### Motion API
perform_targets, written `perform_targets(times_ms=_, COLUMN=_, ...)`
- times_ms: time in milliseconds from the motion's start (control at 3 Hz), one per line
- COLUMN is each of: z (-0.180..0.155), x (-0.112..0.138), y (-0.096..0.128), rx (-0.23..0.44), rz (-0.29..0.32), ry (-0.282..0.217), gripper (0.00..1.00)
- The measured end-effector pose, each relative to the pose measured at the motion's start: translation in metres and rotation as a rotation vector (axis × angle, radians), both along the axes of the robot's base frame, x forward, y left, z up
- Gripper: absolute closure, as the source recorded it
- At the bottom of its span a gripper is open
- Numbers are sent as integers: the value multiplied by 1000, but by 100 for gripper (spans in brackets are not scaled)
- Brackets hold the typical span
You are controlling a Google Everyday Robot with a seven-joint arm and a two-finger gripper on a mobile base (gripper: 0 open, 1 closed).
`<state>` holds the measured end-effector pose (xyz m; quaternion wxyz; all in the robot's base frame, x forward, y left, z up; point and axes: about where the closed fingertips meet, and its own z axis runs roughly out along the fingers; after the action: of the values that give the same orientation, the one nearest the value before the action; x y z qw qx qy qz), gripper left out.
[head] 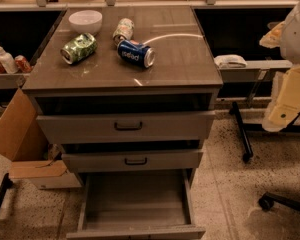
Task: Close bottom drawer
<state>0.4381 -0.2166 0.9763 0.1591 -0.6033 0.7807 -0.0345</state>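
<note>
The bottom drawer (135,231) is the lowest of three in a grey-brown cabinet. It is pulled far out toward me, and its deep, boxy interior (135,199) holds nothing. Only the top edge of its front panel shows at the frame's bottom, and its handle is out of view. The middle drawer (132,160) and top drawer (125,126) are each partly open and have black bar handles. My arm and gripper (287,101) are white and cream shapes at the right edge, well right of the cabinet and above the floor, touching no drawer.
On the cabinet top (180,59) lie a green can (79,48), a blue can (135,53), a third can (123,30) and a white bowl (85,20). An open cardboard box (20,139) stands on the left. A black bar (242,134) and a chair base (280,201) are on the right.
</note>
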Motion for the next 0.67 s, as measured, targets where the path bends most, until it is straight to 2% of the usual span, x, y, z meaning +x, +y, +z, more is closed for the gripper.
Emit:
perform_targets(times_ms=333, z=0, x=0, y=0, rx=0, rz=0, ry=0, gripper=0)
perform_targets(times_ms=667, z=-6, x=-1, y=1, rx=22, rz=-33, ry=16, gripper=0)
